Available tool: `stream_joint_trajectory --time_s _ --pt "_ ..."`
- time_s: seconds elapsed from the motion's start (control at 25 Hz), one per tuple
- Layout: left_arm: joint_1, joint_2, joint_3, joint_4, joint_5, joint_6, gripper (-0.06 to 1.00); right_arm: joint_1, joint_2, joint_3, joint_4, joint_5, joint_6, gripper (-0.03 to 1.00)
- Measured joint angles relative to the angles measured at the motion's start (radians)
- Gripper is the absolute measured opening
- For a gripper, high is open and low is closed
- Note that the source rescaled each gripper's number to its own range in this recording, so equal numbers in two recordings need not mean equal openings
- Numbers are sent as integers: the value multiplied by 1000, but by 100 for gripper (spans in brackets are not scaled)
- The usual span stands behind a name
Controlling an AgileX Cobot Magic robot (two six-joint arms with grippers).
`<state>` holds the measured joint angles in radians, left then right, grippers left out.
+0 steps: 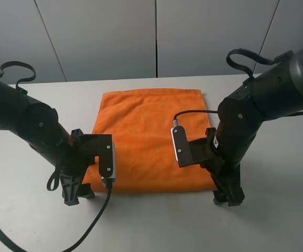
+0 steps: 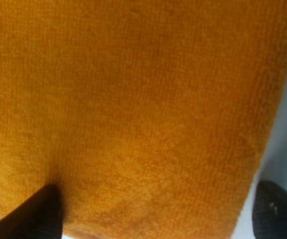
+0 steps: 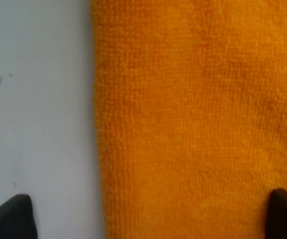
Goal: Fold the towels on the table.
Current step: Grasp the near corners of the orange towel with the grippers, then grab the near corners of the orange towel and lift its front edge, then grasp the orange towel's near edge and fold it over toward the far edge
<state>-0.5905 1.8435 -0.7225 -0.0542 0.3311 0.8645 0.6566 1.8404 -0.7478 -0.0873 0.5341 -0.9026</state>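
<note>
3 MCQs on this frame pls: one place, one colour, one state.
1. Where does the towel lie?
A. flat on the table
B. hanging off the table edge
C. draped over an arm
2. Towel colour?
A. blue
B. orange
C. green
3. The left pincer and right pincer are:
A. both shut on cloth
B. both open
C. one open, one shut
Answers: 1 A, it lies spread flat mid-table; 2 B, bright orange in every view; 3 B, each is spread wide in its wrist view.
</note>
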Motion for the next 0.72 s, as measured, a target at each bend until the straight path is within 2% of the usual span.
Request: stream_joint_trajectory --time_s 0.08,0.12,0.24,0.28,0.32,0.36,0.72 --pt "0 2 0 -4 4 -2 87 0 0 0 0 0 0 79" --pt "0 2 0 -4 6 -2 79 0 0 0 0 0 0 68" --pt "0 4 0 -2 4 -2 39 0 0 -2 0 0 0 19" --pt "0 6 0 0 0 -2 23 0 0 -2 0 -2 0 7" --pt "0 6 0 3 -6 -2 7 0 0 -3 -2 -2 0 2" --pt "0 6 0 5 -6 0 3 0 0 -3 -2 -2 0 1" --pt "0 6 0 5 -6 -5 1 0 -9 -3 -6 -4 2 0"
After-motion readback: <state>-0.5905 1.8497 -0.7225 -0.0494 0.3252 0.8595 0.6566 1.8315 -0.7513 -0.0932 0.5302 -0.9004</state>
